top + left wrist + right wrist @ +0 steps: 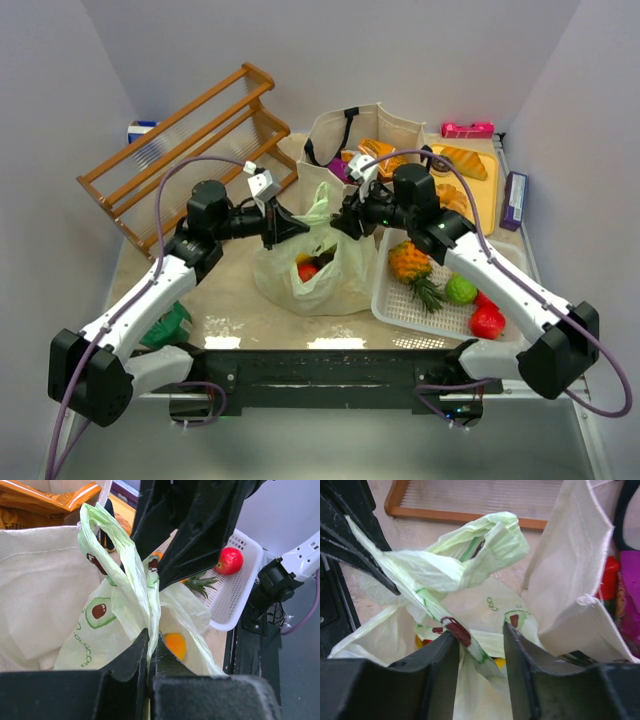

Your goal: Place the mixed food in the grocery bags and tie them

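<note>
Over mid-tabletop (230,295), reaching inward with both arms, forearms angled toward each other; pinching flat with the left pincer (150,637) a crinkled handle of the thin, translucent green bag (330,275); straddling another twisted strip with the right pincer (480,635), jaws partly apart, not gripping; just in front of a stiff beige canvas tote (385,125); rounded toy fruit (307,270) inside the film.
</note>
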Controlling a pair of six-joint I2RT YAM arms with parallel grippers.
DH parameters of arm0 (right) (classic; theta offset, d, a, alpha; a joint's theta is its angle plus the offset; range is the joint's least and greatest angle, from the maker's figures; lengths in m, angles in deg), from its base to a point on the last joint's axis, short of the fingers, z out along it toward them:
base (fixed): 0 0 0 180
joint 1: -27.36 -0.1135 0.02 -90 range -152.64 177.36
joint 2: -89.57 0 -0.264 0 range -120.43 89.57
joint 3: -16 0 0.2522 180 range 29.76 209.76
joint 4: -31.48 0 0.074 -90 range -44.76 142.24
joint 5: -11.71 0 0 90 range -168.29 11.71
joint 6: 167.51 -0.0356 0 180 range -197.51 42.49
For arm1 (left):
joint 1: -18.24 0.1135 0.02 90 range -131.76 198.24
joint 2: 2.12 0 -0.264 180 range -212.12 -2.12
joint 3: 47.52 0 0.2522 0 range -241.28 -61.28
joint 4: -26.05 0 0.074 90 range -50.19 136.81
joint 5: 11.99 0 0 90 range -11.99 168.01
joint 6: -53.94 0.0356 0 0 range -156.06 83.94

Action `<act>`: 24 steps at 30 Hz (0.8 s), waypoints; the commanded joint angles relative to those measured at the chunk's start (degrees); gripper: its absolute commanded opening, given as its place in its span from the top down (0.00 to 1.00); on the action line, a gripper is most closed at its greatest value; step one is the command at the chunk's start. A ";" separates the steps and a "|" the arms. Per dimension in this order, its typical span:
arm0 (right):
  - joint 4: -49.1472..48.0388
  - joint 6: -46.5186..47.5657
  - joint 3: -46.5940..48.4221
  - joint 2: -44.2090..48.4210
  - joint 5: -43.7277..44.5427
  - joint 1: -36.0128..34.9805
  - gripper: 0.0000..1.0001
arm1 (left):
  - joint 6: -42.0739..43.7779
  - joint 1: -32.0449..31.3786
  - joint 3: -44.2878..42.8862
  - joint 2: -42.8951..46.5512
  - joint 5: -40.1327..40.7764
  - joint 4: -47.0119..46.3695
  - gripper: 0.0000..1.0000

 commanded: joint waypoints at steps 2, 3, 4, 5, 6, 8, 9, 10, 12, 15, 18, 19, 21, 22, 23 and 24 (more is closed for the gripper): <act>-0.51 -7.64 -0.87 8.75 1.46 1.39 0.39 | 0.34 0.10 -0.14 2.08 1.82 -0.13 1.00; -0.86 -9.24 -0.79 9.45 2.25 1.39 0.36 | 0.16 0.02 0.04 1.91 1.47 -0.13 1.00; -1.39 -10.65 -0.44 10.07 2.69 1.65 0.33 | 0.07 0.02 -0.05 1.91 1.21 -0.22 1.00; -1.39 -13.10 1.13 9.73 2.78 1.74 0.32 | 0.07 0.02 -0.05 1.91 0.95 -0.22 1.00; -1.39 -14.51 2.02 9.38 2.87 1.83 0.32 | 0.16 0.02 -0.05 1.91 0.94 -0.22 1.00; -2.35 -18.46 4.21 7.19 2.52 2.36 0.32 | 0.16 0.02 0.04 2.17 0.86 -0.40 1.00; -3.14 -19.61 4.74 6.31 1.21 2.53 0.31 | 0.16 0.02 0.04 2.17 0.77 -0.40 1.00; -4.63 -20.67 5.27 5.17 1.11 2.62 0.31 | 0.16 0.02 0.21 2.17 0.59 -0.66 1.00; -6.48 -22.70 6.59 2.18 -0.20 2.80 0.31 | -0.19 0.10 0.30 2.35 0.33 -0.84 1.00; -9.55 -23.67 7.56 -1.08 -2.31 2.80 0.31 | -0.19 0.02 0.39 2.35 0.15 -1.01 1.00; -12.54 -24.28 7.48 -2.66 -4.42 2.62 0.31 | -0.19 0.10 0.48 2.26 -0.02 -1.10 1.00; -12.81 -24.72 7.04 -2.84 -5.47 2.71 0.31 | -0.11 0.02 0.48 2.26 0.06 -1.10 1.00; -16.05 -24.81 6.51 -2.76 -6.71 2.62 0.34 | -0.11 -0.07 0.48 2.08 -0.11 -1.10 1.00; -17.11 -24.81 5.72 -2.67 -7.23 2.71 0.35 | -0.10 0.02 0.48 2.00 -0.20 -1.10 1.00; -18.17 -24.81 5.28 -2.49 -7.67 2.71 0.36 | -0.10 0.02 0.39 1.99 -0.46 -1.10 1.00; -20.18 -24.81 5.02 -2.67 -8.03 2.62 0.36 | -0.10 0.02 0.39 1.82 -0.64 -1.10 1.00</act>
